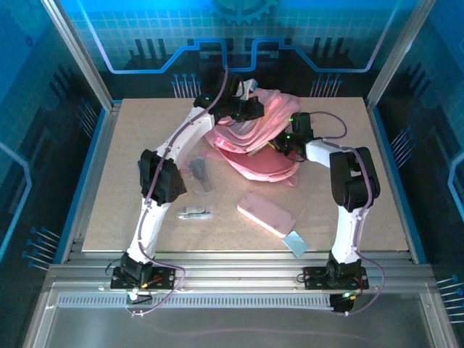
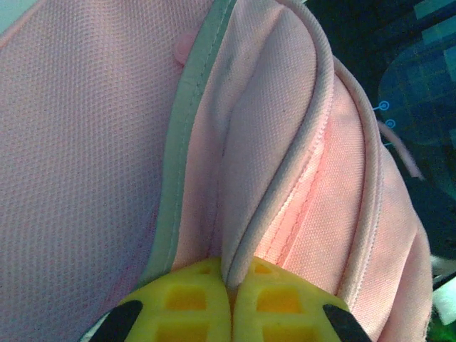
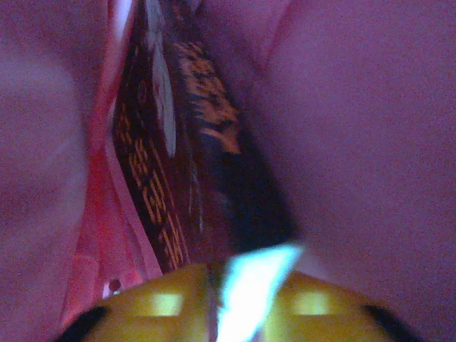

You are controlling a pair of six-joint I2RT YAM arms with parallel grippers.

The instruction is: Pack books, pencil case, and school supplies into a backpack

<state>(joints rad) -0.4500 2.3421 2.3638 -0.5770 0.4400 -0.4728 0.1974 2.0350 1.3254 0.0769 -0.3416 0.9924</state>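
Note:
The pink backpack [image 1: 254, 138] lies at the back middle of the table. My left gripper [image 1: 243, 109] is at its far top, shut on a grey-piped fabric edge [image 2: 285, 164] of the backpack [image 2: 85, 142]. My right gripper [image 1: 286, 145] reaches into the opening from the right. In the right wrist view the dark books [image 3: 149, 178] with yellow markings stand inside the pink lining. The right gripper [image 3: 249, 299] has its jaws parted, with a bright, blurred pale strip slanting between them that I cannot identify. The pink pencil case [image 1: 265, 213] lies on the table in front.
On the board lie a clear packet of dark bits [image 1: 201, 172], a short white-silver stick [image 1: 196, 213] and a pale blue rectangle [image 1: 295, 243] near the front edge. Metal frame posts and blue panels enclose the wooden table [image 1: 130, 145].

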